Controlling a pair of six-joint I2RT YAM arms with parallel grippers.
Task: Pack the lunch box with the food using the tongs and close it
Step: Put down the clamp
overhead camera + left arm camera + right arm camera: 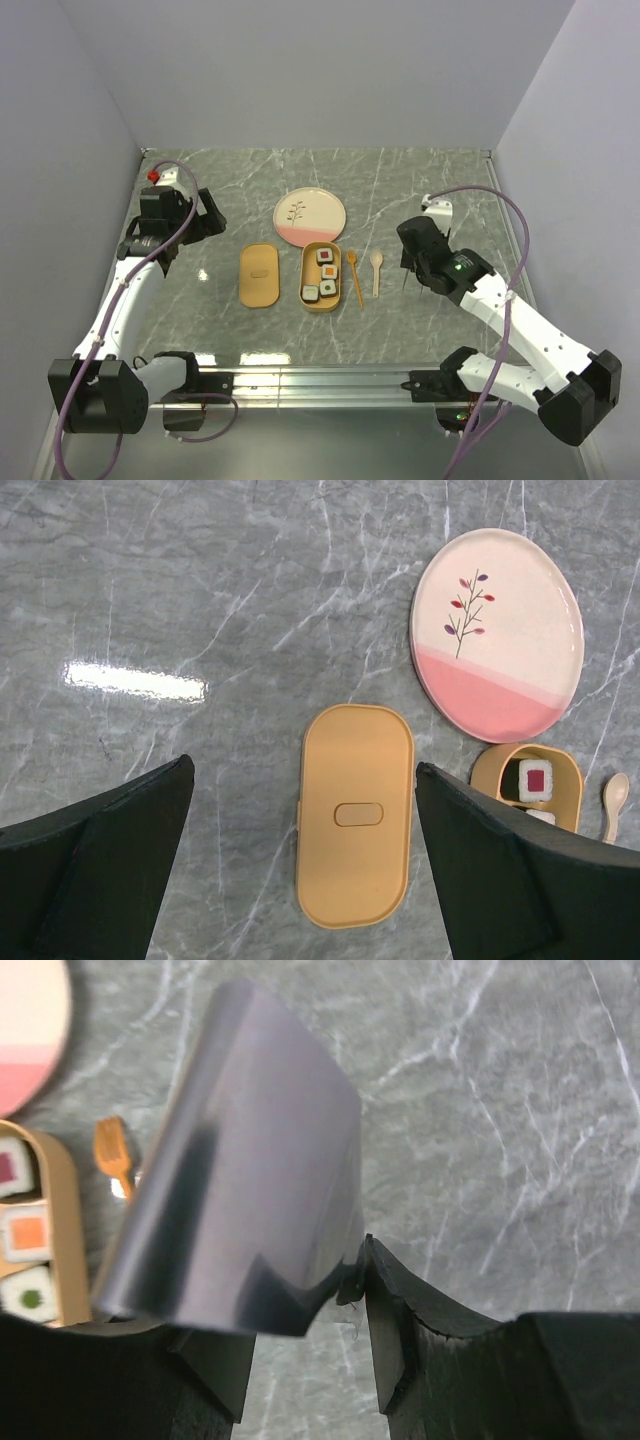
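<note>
Here the tan-orange oblong plastic lunch box [321,276] lay lengthwise away from the arms, sushi rolls [326,273] inside, its flat lid [258,275] parallel just left. The right gripper [300,1310] clasped the grey metal tongs [240,1160]; the left gripper [300,870] gaped.

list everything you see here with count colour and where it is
lunch box base: 1, tan-orange, table centre, open
sushi pieces: 4, dark with white rice, inside the base
lid: 1, tan-orange, flat on the table left of the base
plate: 1, pink and cream, behind the base
fork: 1, orange, right of the base
spoon: 1, beige, right of the fork
tongs: 1, grey metal, held in the right gripper
table: 1, grey marble
left gripper: black jaws open, above the lid
right gripper: black jaws shut on the tongs
</note>
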